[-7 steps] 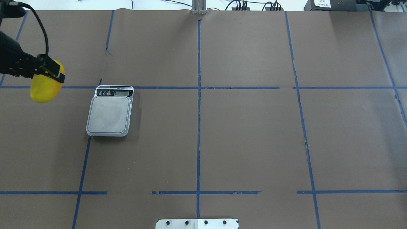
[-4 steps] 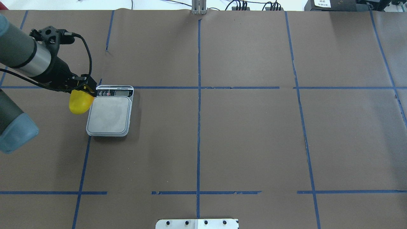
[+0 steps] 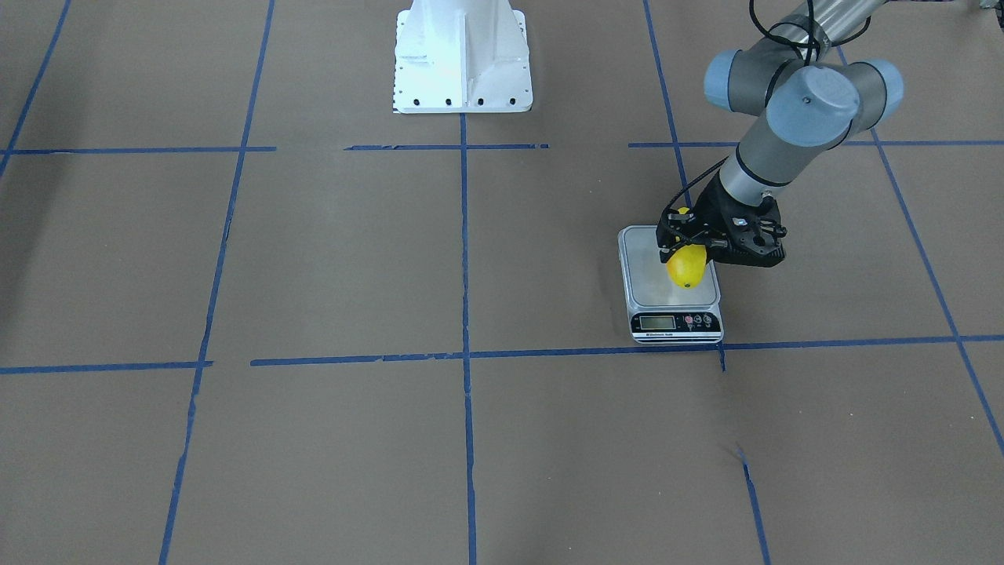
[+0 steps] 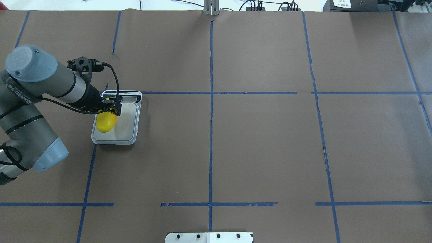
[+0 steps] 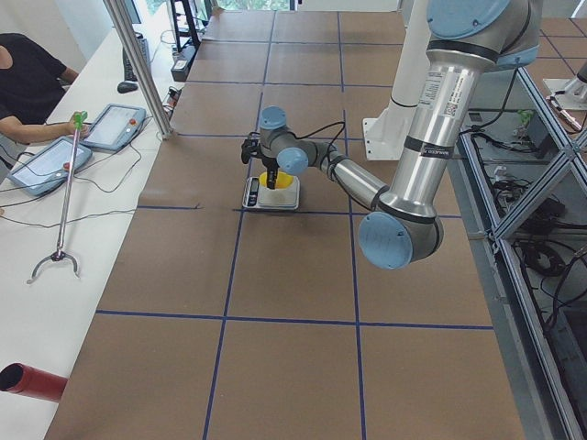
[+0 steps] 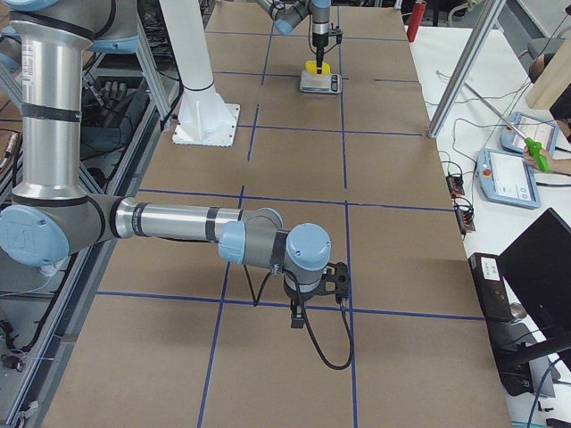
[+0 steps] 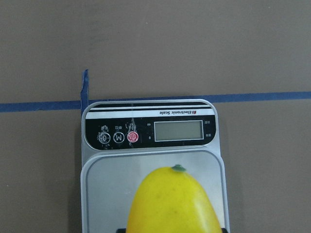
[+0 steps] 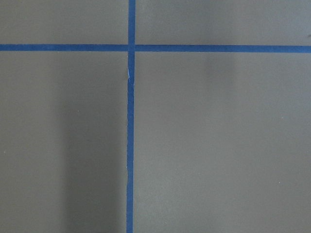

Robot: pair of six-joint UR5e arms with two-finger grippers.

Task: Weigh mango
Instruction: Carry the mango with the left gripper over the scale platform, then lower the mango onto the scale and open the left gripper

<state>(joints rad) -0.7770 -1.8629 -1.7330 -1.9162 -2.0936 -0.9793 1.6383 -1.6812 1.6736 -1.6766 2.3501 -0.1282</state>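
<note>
The mango (image 4: 105, 123) is smooth, bright yellow and oval. My left gripper (image 4: 113, 109) is shut on its far end and holds it low over the grey platform of the scale (image 4: 126, 130). I cannot tell whether the mango touches the platform. In the front-facing view the mango (image 3: 686, 268) hangs under the gripper (image 3: 689, 249) over the scale (image 3: 674, 302). The left wrist view shows the mango (image 7: 172, 204) in front of the scale's blank display (image 7: 178, 130). My right gripper (image 6: 335, 281) shows only in the exterior right view, far from the scale. I cannot tell whether it is open or shut.
The table is brown paper with blue tape lines (image 4: 211, 101). The white robot base (image 3: 463, 55) stands at mid-table. Operators' tablets (image 5: 115, 126) and a metal pole (image 5: 138, 64) are at the far edge.
My left arm has carried the mango rightward from the table's left edge to over the scale's platform. The gripper has stayed shut on the mango throughout.
</note>
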